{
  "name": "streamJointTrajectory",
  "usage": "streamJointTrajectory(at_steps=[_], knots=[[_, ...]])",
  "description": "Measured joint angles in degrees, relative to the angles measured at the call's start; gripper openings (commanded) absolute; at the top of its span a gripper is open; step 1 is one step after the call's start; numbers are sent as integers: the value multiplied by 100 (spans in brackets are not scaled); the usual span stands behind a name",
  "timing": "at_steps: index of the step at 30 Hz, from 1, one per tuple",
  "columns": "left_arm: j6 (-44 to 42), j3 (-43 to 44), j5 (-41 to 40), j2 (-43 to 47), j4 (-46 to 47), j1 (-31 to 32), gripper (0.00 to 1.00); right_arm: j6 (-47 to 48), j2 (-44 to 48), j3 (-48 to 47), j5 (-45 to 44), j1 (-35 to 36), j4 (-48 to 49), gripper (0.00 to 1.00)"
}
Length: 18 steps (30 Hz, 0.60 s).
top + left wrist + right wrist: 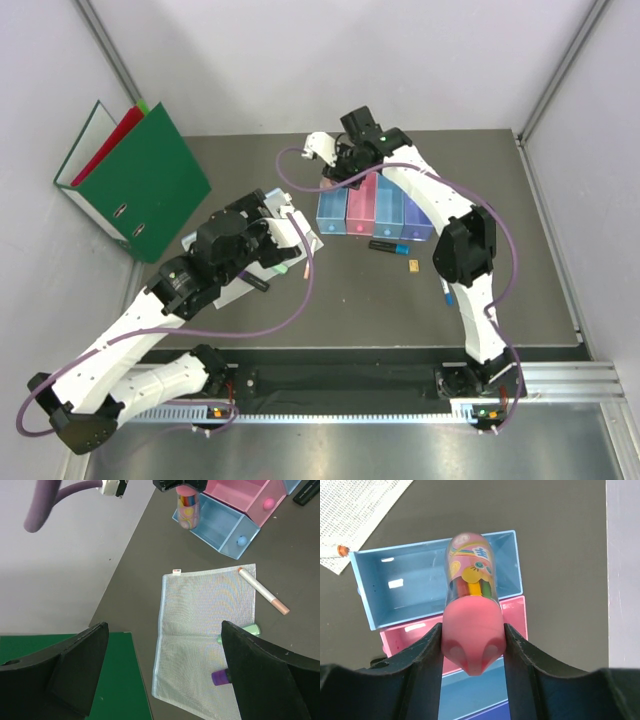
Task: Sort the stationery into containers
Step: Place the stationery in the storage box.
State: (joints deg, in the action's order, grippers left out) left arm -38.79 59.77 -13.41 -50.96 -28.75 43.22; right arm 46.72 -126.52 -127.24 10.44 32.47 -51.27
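Four joined bins (pixel 375 212) lie beneath the right claw (pixel 472 632); the light blue bin (pixel 405 595) and pink bin (pixel 516 611) share a wall, so a skewed release may land the piece astride it or outside. Claw closed to the width of one clear tube (pixel 470 580), clamped at its pink cap, hanging over the light blue bin.

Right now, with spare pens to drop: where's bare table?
Bare: grey table right of the translucent bin row, and between green binder and bins. Crowded: white mesh pouch; black marker, tan block before bins; right gripper's pink-capped clear tube above them.
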Motion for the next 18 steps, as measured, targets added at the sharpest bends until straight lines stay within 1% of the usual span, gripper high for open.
streamJointTrajectory(at_steps=[11, 18], knots=[[17, -2, 7, 35, -2, 0, 99, 387, 20, 439, -160, 17, -57, 0], [74, -33, 7, 35, -4, 0, 99, 584, 90, 573, -221, 170, -142, 0]])
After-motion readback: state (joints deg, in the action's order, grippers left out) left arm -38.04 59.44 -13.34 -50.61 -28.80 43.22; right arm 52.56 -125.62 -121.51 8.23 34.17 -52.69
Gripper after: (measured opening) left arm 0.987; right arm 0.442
